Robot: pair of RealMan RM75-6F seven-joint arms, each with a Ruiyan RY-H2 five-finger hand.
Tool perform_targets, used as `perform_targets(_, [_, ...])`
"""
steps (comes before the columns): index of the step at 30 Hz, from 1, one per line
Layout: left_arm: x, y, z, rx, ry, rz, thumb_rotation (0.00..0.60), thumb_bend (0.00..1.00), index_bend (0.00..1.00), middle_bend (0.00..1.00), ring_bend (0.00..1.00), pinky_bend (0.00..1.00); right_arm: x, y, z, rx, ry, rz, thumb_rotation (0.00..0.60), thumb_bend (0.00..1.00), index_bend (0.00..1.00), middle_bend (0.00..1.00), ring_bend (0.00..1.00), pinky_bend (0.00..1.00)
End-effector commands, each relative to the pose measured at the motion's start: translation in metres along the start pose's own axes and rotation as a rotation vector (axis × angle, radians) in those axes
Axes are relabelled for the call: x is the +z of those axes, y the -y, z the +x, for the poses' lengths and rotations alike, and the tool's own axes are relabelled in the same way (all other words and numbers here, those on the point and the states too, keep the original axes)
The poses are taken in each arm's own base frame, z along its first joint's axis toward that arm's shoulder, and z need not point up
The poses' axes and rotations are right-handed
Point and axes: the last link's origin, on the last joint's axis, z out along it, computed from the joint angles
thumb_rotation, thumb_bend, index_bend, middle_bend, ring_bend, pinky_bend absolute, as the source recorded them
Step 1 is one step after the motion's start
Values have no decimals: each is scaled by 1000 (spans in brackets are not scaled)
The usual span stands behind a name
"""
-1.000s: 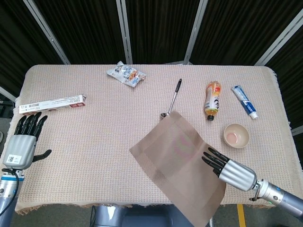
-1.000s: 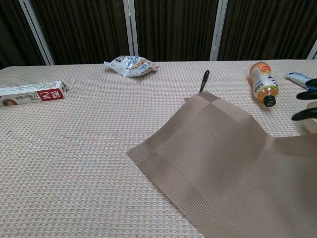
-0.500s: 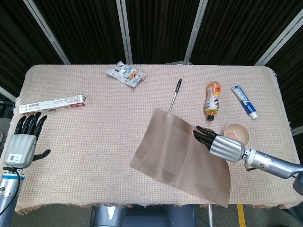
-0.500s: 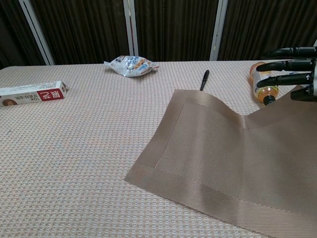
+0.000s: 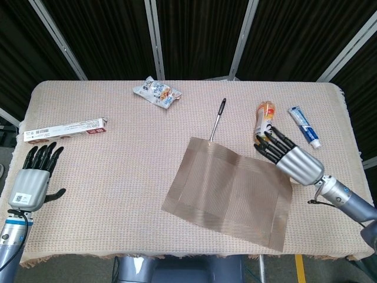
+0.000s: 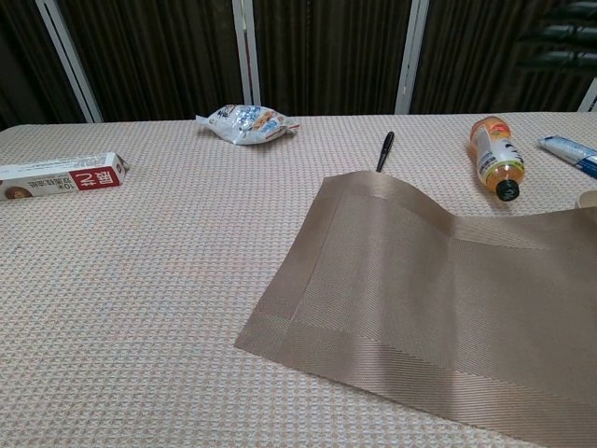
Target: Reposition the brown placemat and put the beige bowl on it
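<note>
Our woven brown placemat [image 5: 230, 193] lies spread — our right hand [image 5: 290, 158] hovers empty, fingers apart, hiding the beige bowl [image 6: 589, 199]; grasping it comes next. Left hand [image 5: 32, 180] idles, empty.

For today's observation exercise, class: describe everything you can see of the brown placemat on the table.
The brown placemat is a rectangular woven mat with a wider, darker border band around a lighter centre. It lies spread on the beige tablecloth, turned at an angle to the table edges, not fully flat: the chest view shows a raised ripple along its far edge. Its far corner lies at the tip of the black-handled metal utensil. The right hand hovers above its right corner, open, not gripping it.
</note>
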Motion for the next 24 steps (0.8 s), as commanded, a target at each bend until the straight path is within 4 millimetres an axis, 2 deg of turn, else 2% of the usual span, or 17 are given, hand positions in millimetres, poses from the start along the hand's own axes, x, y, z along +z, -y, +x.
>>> perform_targets(1, [4,-4,-4,12,7,-38,600,0,0,0,0,0,-33,-13,6,297,35,-312,600,0,0,0,0,0])
perform_targets(5, [23,-21,-15,51,20,-170,600,0,0,0,0,0,-59,-10,18,564,109,-494,600,0,0,0,0,0])
perform_targets(9, [48,-42,-31,57,25,-329,600,0,52,0,0,0,-79,-1,35,684,188,-584,600,0,0,0,0,0])
perform_targets(12, [60,-59,-44,47,51,-422,600,0,124,0,0,0,-89,10,43,744,226,-628,600,0,0,0,0,0])
perform_targets(18, [74,-102,-73,3,106,-569,600,0,225,0,0,0,-100,40,61,851,268,-689,600,0,0,0,0,0])
perform_targets(24, [78,-135,-89,9,122,-663,600,26,291,0,0,0,-104,59,64,862,313,-710,600,0,0,0,0,0])
